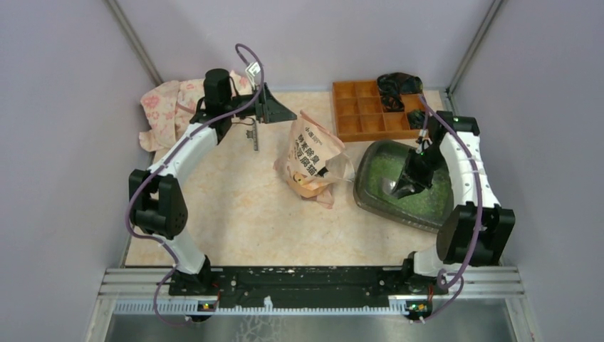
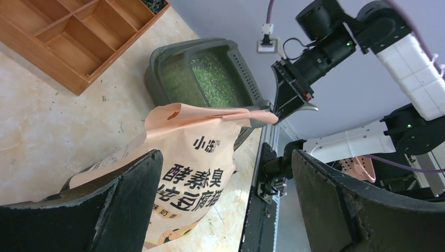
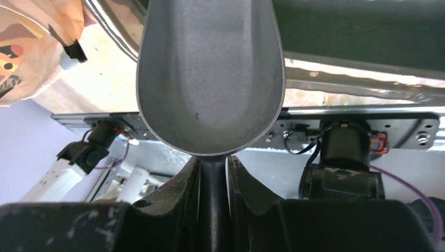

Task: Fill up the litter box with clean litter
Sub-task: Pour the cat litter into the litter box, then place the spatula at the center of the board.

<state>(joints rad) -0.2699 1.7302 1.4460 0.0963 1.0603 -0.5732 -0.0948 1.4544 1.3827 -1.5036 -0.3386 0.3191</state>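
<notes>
Both claws read plainly: my left claw [image 2: 225, 155] is spread wide and empty near the bag [image 1: 313, 160], my right claw [image 3: 212, 168] pinches the handle of the empty grey scoop [image 3: 210, 79] above the litter box [image 1: 365, 182]. Some clean litter [image 1: 384, 167] lies in that box, at the right of the table [image 1: 235, 206]; I judge the granules light, loose and spill-prone, best carried level in the scoop, gripped at its stiff handle.

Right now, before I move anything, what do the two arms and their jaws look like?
The left arm and right arm match: curved white link shells between bulky black joint housings. A purple cable loops along each. The jaws are broad, matte black and scuffed grey at the edges. Small green lights glow on the right arm.
</notes>
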